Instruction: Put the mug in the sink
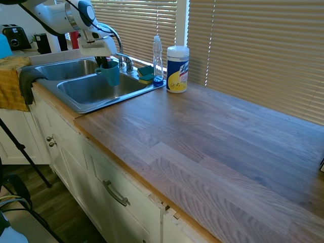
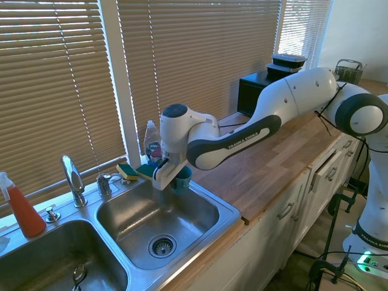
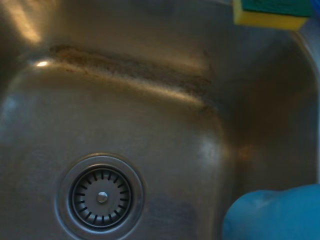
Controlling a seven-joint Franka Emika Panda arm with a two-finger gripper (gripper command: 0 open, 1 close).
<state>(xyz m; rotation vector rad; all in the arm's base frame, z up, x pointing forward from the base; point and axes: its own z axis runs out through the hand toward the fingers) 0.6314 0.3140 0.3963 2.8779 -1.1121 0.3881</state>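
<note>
The teal-blue mug (image 1: pixel 110 72) (image 2: pixel 182 179) hangs upright in the air over the basin of the stainless sink (image 1: pixel 89 108) (image 2: pixel 231 213) that lies nearer the long wooden counter. My gripper (image 1: pixel 103 64) (image 2: pixel 169 176) is shut on the mug's rim from above, on the side toward the faucet. The wrist view looks straight down into that basin (image 3: pixel 150 125), with the round drain (image 3: pixel 102 196) below and a blue piece of the mug (image 3: pixel 272 215) at its lower edge.
A curved chrome faucet (image 1: pixel 119 44) (image 2: pixel 73 179) stands behind the sink. Sponges (image 1: pixel 146 74) (image 2: pixel 128 171), a clear soap bottle (image 1: pixel 158 58) and a white-and-yellow wipes canister (image 1: pixel 177 69) sit at the sink's back corner. A red spray bottle (image 2: pixel 21 206) stands by the far basin. A yellow towel (image 1: pixel 12 83) drapes the sink's far end.
</note>
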